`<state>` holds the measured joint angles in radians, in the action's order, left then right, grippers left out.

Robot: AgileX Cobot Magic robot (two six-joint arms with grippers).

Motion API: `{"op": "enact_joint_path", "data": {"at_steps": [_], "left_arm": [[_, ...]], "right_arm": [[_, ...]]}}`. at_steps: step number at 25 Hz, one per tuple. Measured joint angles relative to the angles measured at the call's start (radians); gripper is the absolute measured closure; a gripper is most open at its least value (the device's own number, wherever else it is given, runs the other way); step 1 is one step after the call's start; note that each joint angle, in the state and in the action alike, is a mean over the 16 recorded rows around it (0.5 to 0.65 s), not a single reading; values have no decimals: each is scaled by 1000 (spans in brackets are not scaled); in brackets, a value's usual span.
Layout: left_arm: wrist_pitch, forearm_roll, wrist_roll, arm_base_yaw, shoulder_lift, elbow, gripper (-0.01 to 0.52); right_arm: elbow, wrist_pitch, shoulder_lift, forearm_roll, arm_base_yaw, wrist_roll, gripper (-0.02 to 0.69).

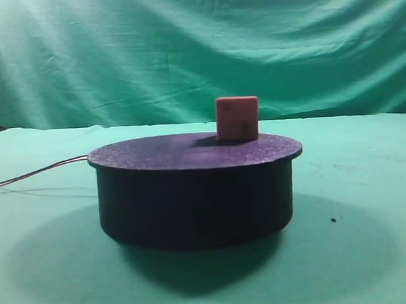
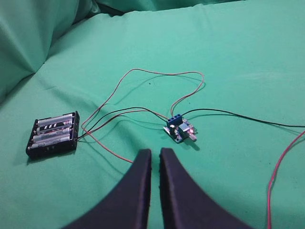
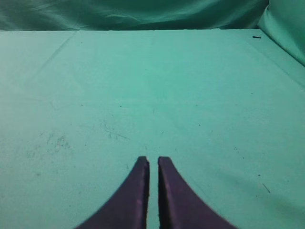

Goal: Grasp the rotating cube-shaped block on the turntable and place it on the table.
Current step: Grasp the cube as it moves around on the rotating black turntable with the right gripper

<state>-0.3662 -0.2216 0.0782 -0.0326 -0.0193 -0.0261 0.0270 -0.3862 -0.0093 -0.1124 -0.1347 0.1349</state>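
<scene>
The salmon-pink cube-shaped block stands on the far right part of the dark round turntable, which rests on the green table. No gripper shows in the exterior high view. In the left wrist view my left gripper is shut, with nothing between its dark fingers, above green cloth near the wiring. In the right wrist view my right gripper is shut over bare green cloth, holding nothing. Neither the block nor the turntable shows in the wrist views.
A black battery holder with several cells lies left of my left gripper. A small blue circuit board lies just ahead, joined by red and black wires. Thin wires run left from the turntable. Green drape backs the table.
</scene>
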Motion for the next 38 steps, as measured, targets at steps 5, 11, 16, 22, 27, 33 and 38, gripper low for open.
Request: {"op": "enact_joint_path", "data": {"at_steps": [5, 11, 16, 22, 27, 33, 38], "left_arm": [[0, 0, 0, 0, 0, 0, 514], [0, 0, 0, 0, 0, 0, 514], [0, 0, 0, 0, 0, 0, 514], [0, 0, 0, 0, 0, 0, 514], [0, 0, 0, 0, 0, 0, 514], [0, 0, 0, 0, 0, 0, 514], [0, 0, 0, 0, 0, 0, 514]], "right_arm": [[0, 0, 0, 0, 0, 0, 617], [0, 1, 0, -3, 0, -2, 617], [1, 50, 0, -12, 0, 1, 617], [-5, 235, 0, -24, 0, 27, 617], [-80, 285, 34, -28, 0, 53, 617], [-233, 135, 169, -14, 0, 76, 617], [-358, -103, 326, 31, -12, 52, 617]]}}
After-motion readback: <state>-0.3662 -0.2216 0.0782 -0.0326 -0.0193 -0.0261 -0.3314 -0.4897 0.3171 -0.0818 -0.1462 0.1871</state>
